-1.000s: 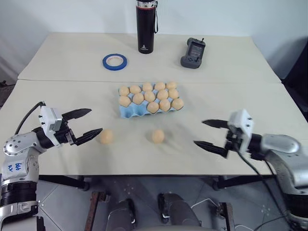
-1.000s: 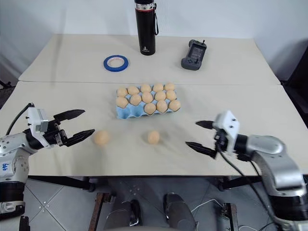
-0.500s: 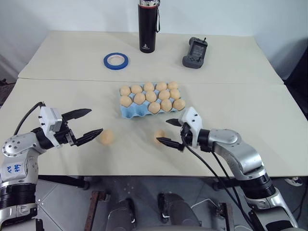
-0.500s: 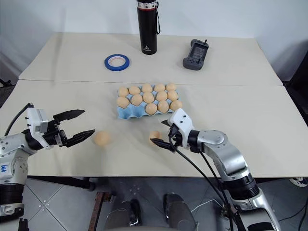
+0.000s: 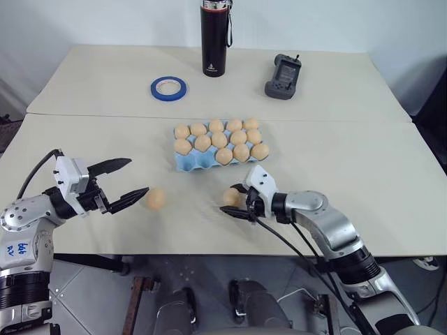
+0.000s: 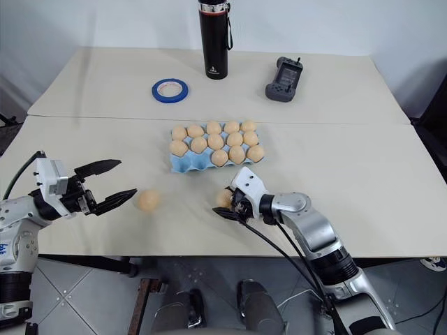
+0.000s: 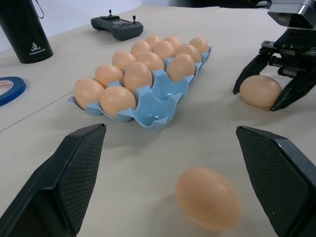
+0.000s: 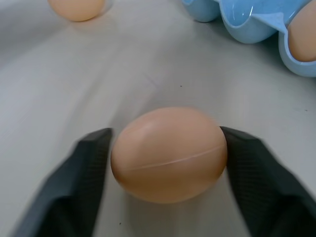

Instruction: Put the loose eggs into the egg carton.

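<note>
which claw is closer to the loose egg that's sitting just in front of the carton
Right. The right claw has its fingers on either side of that egg; the left claw is open, far off to its left.

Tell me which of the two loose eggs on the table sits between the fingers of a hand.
The loose egg nearer the egg carton sits between the right hand's fingers. The other egg lies free before the open left hand.
</note>
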